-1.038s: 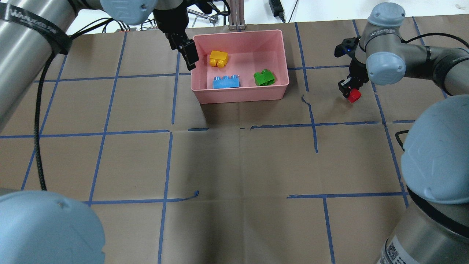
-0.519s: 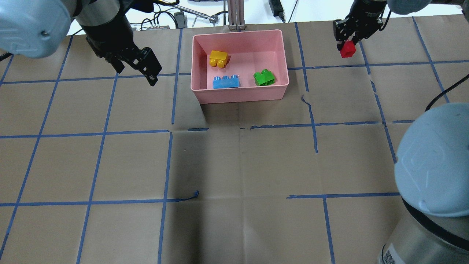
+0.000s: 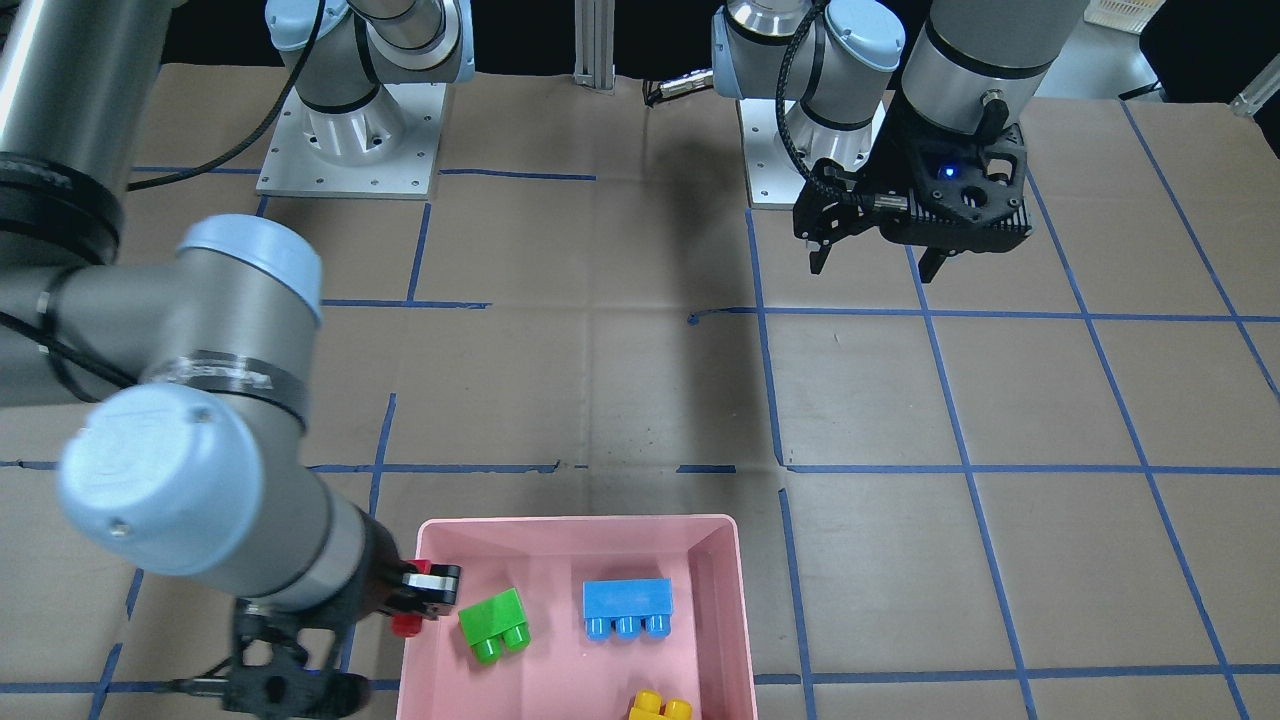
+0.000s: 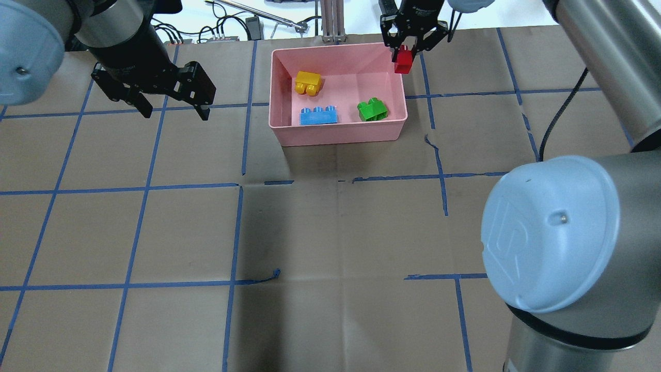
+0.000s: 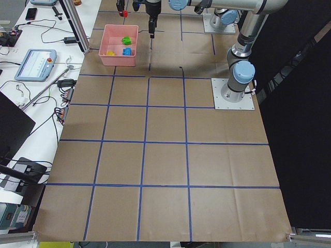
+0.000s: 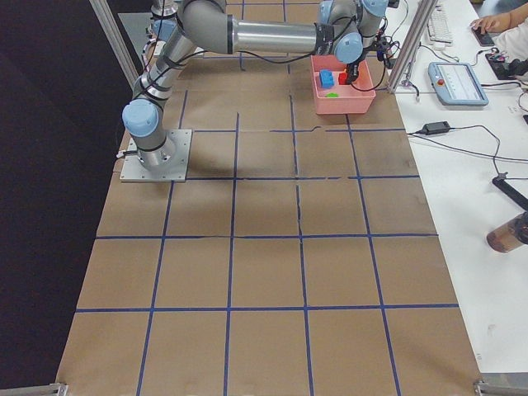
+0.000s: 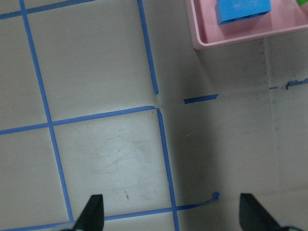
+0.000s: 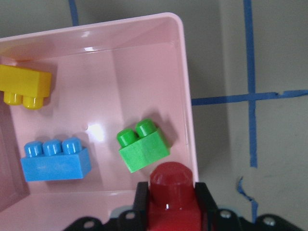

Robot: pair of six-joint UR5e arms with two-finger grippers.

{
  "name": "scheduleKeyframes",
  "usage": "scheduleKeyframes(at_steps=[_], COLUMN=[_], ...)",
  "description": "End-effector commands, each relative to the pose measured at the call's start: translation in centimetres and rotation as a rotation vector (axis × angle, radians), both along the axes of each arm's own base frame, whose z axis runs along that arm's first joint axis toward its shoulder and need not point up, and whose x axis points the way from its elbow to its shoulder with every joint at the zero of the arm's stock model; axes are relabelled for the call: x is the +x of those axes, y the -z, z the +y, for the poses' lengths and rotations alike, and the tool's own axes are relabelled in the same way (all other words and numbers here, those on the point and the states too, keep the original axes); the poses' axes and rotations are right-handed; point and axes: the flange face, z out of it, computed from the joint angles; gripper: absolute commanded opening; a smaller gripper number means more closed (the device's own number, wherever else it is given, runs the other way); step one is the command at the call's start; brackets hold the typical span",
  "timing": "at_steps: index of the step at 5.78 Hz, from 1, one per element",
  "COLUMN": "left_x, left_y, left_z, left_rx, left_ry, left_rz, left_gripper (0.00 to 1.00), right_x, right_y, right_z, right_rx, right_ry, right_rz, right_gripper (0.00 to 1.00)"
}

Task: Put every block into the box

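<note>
- I found the right gripper [image 4: 404,51] clamped on the red block [image 4: 403,64] above the box [image 4: 335,135] corner, near the desk's [image 4: 330,232] far edge.
- The green block [image 4: 373,109], blue block [image 4: 318,117] and yellow block [image 4: 308,82] lay inside.
- The left gripper [image 4: 175,113] hung with jaws apart.

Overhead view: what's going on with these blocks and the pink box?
The right hand grips the red block over the right rim of the box, not yet released. The green block, blue block and yellow block lie inside the box. The left hand hangs open and empty above the table on the box's other side.
</note>
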Motion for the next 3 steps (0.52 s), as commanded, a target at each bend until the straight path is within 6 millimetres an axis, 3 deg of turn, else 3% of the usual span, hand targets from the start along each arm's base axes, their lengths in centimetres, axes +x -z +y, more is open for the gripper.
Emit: scheduleKeyframes(at_steps=[1, 2, 3], left_x=[-0.03, -0.01, 0.03], left_y=[-0.01, -0.08, -0.16], left_z=[0.43, 0.49, 0.54], left_rx=[-0.003, -0.005, -0.006], left_ry=[-0.032, -0.032, -0.032], left_rz=[0.006, 0.005, 0.0], left_gripper=[0.99, 0.99, 0.99], right_x=[3.1, 3.06, 2.9], right_y=[7.04, 7.98, 7.84], right_z=[-1.47, -1.24, -1.21], right_rx=[0.025, 0.043, 0.043], right_ry=[-0.001, -0.001, 0.001], right_rz=[0.002, 0.006, 0.009], right_gripper=[0.33, 0.99, 0.99])
